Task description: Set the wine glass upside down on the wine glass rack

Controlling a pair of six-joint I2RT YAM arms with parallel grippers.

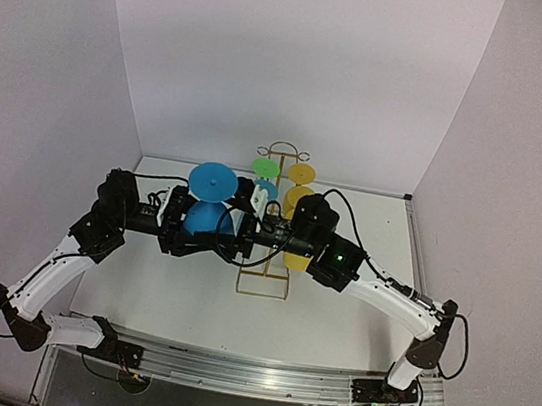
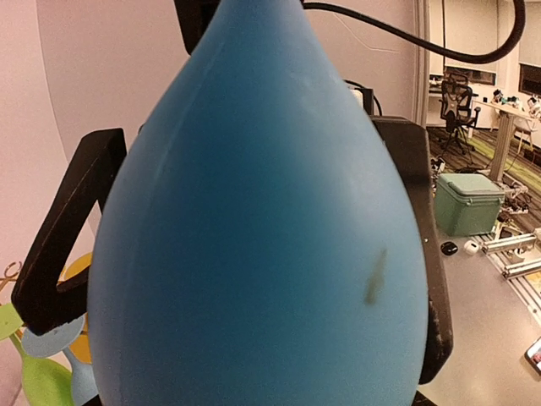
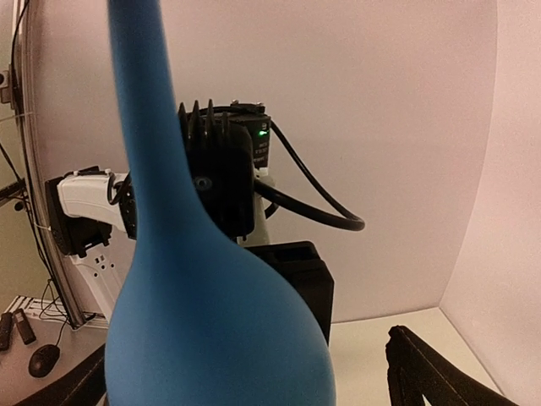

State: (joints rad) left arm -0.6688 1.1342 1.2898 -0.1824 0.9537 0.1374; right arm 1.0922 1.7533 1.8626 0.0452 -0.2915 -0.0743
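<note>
A blue wine glass point(image 1: 208, 217) hangs upside down, foot disc up, just left of the gold wire rack point(image 1: 265, 275). My left gripper point(image 1: 209, 230) is shut on its bowl; in the left wrist view the bowl point(image 2: 254, 254) fills the frame, with a black finger point(image 2: 72, 228) pressed on each side. My right gripper point(image 1: 259, 230) reaches in from the rack side. In the right wrist view the bowl point(image 3: 211, 338) sits between its fingers, and the right finger point(image 3: 423, 372) stands apart from it, so this gripper point(image 3: 245, 376) is open.
The rack holds upside-down glasses: green point(image 1: 266, 167), light blue point(image 1: 266, 191) and three yellow point(image 1: 301, 174). Their feet show at the lower left of the left wrist view point(image 2: 42, 381). White walls enclose the table at the back and on both sides.
</note>
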